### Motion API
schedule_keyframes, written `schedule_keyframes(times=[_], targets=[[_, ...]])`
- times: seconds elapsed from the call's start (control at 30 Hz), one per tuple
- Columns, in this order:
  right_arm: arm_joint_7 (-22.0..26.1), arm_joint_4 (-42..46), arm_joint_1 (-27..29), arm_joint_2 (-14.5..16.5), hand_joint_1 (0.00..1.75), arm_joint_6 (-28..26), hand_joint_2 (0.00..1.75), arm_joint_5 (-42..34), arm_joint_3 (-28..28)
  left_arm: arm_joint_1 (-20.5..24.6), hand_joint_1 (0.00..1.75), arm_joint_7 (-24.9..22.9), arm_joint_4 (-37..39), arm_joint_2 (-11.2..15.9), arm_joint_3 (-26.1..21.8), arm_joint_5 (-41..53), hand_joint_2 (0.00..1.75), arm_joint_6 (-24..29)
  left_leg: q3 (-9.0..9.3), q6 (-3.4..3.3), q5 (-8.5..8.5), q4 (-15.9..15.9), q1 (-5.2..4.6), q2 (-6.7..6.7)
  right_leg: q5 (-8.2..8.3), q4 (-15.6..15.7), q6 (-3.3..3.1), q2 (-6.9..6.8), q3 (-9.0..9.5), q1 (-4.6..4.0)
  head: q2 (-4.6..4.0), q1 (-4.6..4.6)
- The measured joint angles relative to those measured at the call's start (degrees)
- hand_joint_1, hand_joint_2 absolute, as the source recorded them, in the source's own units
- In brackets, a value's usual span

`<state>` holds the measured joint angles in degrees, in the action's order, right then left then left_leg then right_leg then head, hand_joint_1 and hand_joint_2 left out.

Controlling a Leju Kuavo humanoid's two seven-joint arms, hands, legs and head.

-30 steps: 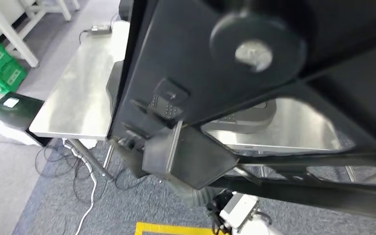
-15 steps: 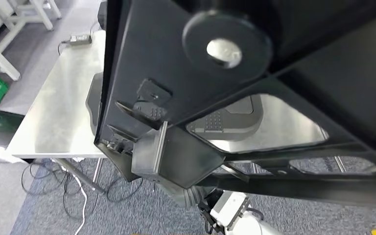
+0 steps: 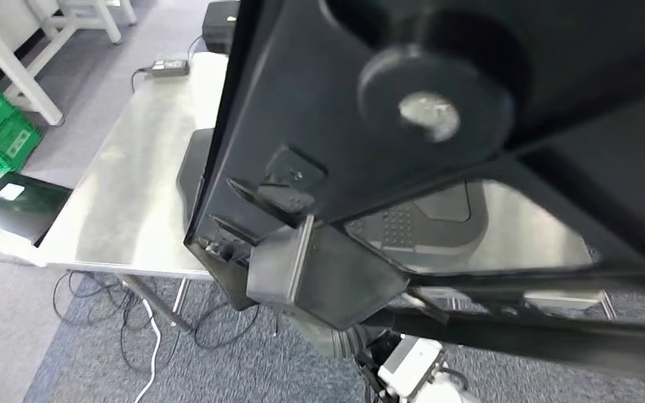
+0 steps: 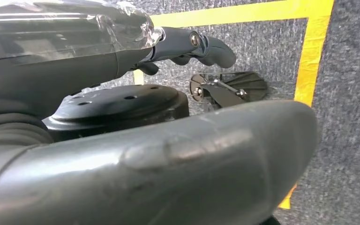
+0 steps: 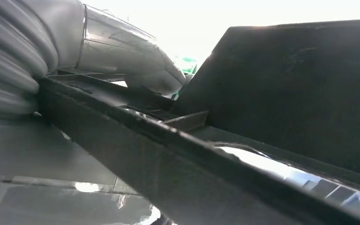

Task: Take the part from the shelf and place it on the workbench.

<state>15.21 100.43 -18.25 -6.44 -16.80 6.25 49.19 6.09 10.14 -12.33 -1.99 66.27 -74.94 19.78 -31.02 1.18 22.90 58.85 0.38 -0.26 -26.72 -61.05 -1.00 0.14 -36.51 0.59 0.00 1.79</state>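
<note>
The robot is carrying the part (image 3: 437,168), a big black moulded panel w/ a round boss and cut-out openings, close under the head cam; it's tilted and blocking most of that view. The step in hand looks like transport: part is off the shelf and being brought over the workbench (image 3: 126,193), not yet set down.

Rel. to the workbench: the part is hanging above its near edge and overlapping the surface, apart from the steel top as far as can be told. Another dark moulded piece (image 3: 424,222) is lying on the bench top, showing through the panel's opening. A small adapter w/ cable (image 3: 169,65) is sitting at the bench's far end; green crates (image 3: 0,126) and a flat dark box (image 3: 18,206) are on the floor beside the bench; cables are trailing under it.

Right hand (image 5: 136,65): in the right wrist view its thumb is pressing along the panel's edge rib, so it's judged to be holding the part. Left hand (image 4: 136,159): in the left wrist view the thumb is big in frame and dark fingers (image 4: 201,44) are reaching out over grey carpet w/ yellow tape (image 4: 309,56); a dark rounded surface is lying betw. them, but can't tell if that's the part or whether the hand is clamping it.

Next move prob. calls for lowering the panel flat onto bare steel on the bench, clear of the piece already there, keeping it level before letting go.
</note>
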Motion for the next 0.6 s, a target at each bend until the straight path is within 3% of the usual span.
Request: schedule_keyframes(times=[0.1, 0.17, 0.2, 0.27, 0.3, 0.33, 0.37, 0.43, 0.47, 0.5, 0.6], targets=[[-0.1, 0.1, 0.1, 0.0, 1.75, 0.0, 1.75, 0.1, 0.0, 0.2, 0.00, 0.0, 0.0, 0.0, 0.0, 0.1, 0.00, 0.0, 0.30, 1.01, 0.60, -0.1, -0.02, 0.09, -0.87, 0.8, -0.84, 0.30, 0.61, -0.03, 0.00, -0.34], [-0.1, 0.1, 0.0, 0.0, 1.75, 0.0, 1.75, 0.2, -0.1, 0.4, 0.00, 0.0, 0.0, 0.0, 0.0, 0.3, 0.00, 0.0, -0.42, 1.70, 1.97, 2.4, 0.07, 0.11, -1.10, 1.3, -1.41, 0.23, 1.24, 0.17, 0.00, -0.87], [-0.1, 0.2, 0.0, 0.0, 1.75, 0.0, 1.75, 0.2, -0.1, 0.4, 0.00, 0.0, 0.0, 0.0, 0.0, 0.4, 0.00, 0.0, -1.82, 1.98, 3.25, 5.3, 0.19, 0.11, -1.27, 1.4, -1.70, 0.15, 1.57, 0.20, 0.00, -1.26], [-0.1, 0.2, 0.0, 0.1, 1.75, 0.0, 1.75, 0.2, -0.1, 0.4, 0.00, 0.0, 0.0, 0.0, 0.0, 0.4, 0.00, 0.0, -6.37, 2.37, 5.92, 13.0, 0.35, 0.11, -1.80, 1.4, -2.10, 0.05, 2.09, 0.13, 0.00, -1.98], [-0.2, 0.2, 0.0, 0.1, 1.75, 0.0, 1.75, 0.2, -0.1, 0.4, 0.00, -0.1, 0.0, 0.0, 0.0, 0.5, 0.00, 0.0, -8.28, 2.45, 6.21, 15.6, 0.40, 0.11, -2.10, 1.4, -2.16, 0.07, 2.41, 0.10, 0.00, -2.18], [-0.2, 0.2, 0.0, 0.1, 1.75, 0.0, 1.75, 0.2, -0.1, 0.4, 0.00, -0.1, 0.0, 0.0, 0.0, 0.5, 0.00, -0.1, -9.33, 2.44, 5.33, 16.3, 0.41, 0.11, -2.43, 1.4, -2.15, 0.12, 2.84, 0.09, 0.00, -2.36], [-0.2, 0.2, 0.0, 0.1, 1.75, 0.0, 1.75, 0.2, -0.1, 0.4, 0.00, -0.2, 0.0, 0.0, 0.0, 0.5, 0.00, -0.1, -9.26, 2.34, 3.24, 14.7, 0.41, 0.11, -2.80, 1.4, -2.10, 0.18, 3.38, 0.09, 0.00, -2.56], [-0.2, 0.2, 0.0, 0.2, 1.75, 0.0, 1.75, 0.2, -0.1, 0.4, 0.00, -0.3, 0.0, 0.0, 0.0, 0.6, 0.00, -0.2, -7.04, 1.82, -2.06, 7.5, 0.32, 0.10, -3.62, 1.5, -1.83, 0.26, 4.59, 0.07, 0.00, -3.03], [-0.2, 0.2, -0.1, 0.2, 1.75, 0.1, 1.75, 0.2, -0.1, 0.4, 0.00, -0.3, 0.0, 0.0, 0.0, 0.6, 0.00, -0.2, -5.88, 1.48, -3.63, 4.2, 0.15, 0.12, -3.99, 1.4, -1.59, 0.30, 4.98, 0.01, 0.00, -3.23], [-0.2, 0.2, -0.1, 0.3, 1.75, 0.1, 1.75, 0.2, -0.1, 0.4, 0.00, -0.4, 0.0, 0.0, 0.0, 0.6, 0.00, -0.2, -5.15, 1.15, -4.28, 2.1, -0.04, 0.16, -4.24, 1.5, -1.31, 0.30, 5.17, -0.02, 0.00, -3.34], [-0.3, 0.1, -0.6, 0.4, 1.75, 0.5, 1.75, 0.6, -0.1, 0.5, 0.00, -0.5, 0.0, 0.0, 0.1, 0.9, 0.00, -0.2, -4.62, 0.28, -3.86, 0.6, -0.23, 0.23, -4.65, 1.8, -0.43, 0.13, 5.33, 0.03, 0.00, -3.26]])
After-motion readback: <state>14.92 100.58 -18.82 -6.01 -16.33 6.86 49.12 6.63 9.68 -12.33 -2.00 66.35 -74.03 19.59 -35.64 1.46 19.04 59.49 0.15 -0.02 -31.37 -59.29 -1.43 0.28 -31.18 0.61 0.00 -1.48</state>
